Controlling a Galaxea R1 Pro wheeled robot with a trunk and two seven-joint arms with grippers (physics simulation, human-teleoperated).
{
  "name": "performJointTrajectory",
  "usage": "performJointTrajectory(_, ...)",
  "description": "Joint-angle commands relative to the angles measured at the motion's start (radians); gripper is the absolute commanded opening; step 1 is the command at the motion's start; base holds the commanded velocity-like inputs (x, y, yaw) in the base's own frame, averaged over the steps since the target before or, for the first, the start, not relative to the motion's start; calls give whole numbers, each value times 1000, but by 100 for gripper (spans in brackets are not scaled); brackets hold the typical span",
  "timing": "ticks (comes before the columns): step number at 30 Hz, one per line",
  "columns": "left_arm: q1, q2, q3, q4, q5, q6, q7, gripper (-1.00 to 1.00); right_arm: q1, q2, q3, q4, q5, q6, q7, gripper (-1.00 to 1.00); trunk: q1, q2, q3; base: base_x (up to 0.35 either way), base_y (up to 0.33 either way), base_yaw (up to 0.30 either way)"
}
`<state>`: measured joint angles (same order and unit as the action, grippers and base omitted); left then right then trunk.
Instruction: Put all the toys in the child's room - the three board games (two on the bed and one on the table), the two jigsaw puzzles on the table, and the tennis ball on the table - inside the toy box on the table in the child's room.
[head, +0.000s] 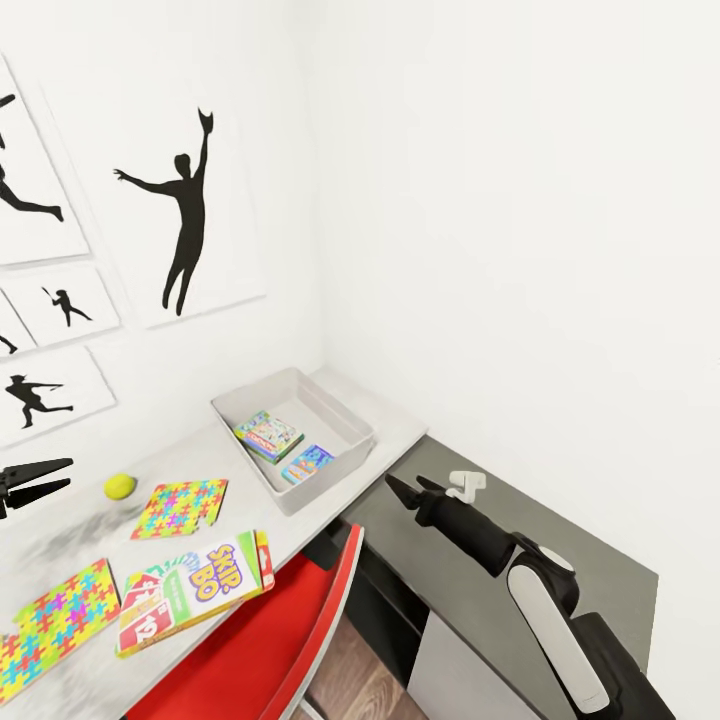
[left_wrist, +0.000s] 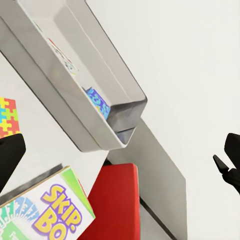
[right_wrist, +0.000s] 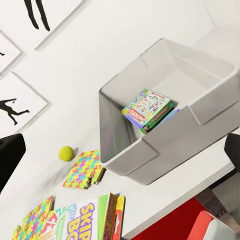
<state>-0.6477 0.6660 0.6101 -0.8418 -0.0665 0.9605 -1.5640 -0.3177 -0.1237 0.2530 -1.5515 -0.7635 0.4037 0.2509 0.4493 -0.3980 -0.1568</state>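
Head view: the toy box (head: 345, 425) at centre holds two board games; the Skip-Bo box (head: 195, 590), two jigsaw puzzles (head: 180, 506) and the tennis ball (head: 120, 486) lie lower left on the tabletop (head: 400, 415). My left jaws (head: 30, 480) and right jaws (head: 405, 490) both stand open, empty. Left wrist view: the Skip-Bo box sits lower left. Right wrist view: the toy box sits upper right. I judge the Skip-Bo box comes next: reach down and grip its edge.

Three cameras trained on one corner of the counter (head: 330, 500).

From the head: looking down and forward from above, fairly far back, taking in the wall pictures (head: 185, 215), the toy box (head: 345, 415), the Skip-Bo box (head: 195, 590) and the red chair (head: 270, 650). From the left wrist: close and low, facing along the counter past the Skip-Bo box (left_wrist: 47, 212) toward the toy box (left_wrist: 95, 132) and chair (left_wrist: 112, 200). From the right wrist: nearer than the head, facing the toy box (right_wrist: 210, 107), tennis ball (right_wrist: 66, 153) and Skip-Bo box (right_wrist: 85, 220). Shared by all: toy box, Skip-Bo box, chair.
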Motion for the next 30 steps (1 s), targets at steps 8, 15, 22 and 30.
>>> performJointTrajectory(8, -1, 0, 2, 0, -7, 9, -7, 100, -1, -1, 0, -1, -7, 4, -1, 100, 1, -2, 11, 0, 0, 0)
performJointTrajectory(15, -1, 0, 1, 0, -7, 9, -7, 100, -1, -1, 1, 0, -7, 4, -1, 100, 1, -2, 22, 0, 0, 0)
performJointTrajectory(22, -1, 0, 0, 0, -7, 9, -7, 100, 0, 0, 2, 0, -7, 3, -1, 100, 1, -2, 34, -2, 0, 0)
performJointTrajectory(30, -1, -6, -1, -3, -7, 9, -7, 100, 0, -2, 1, 1, -8, 3, -1, 100, 1, -2, 47, -179, 0, 0)
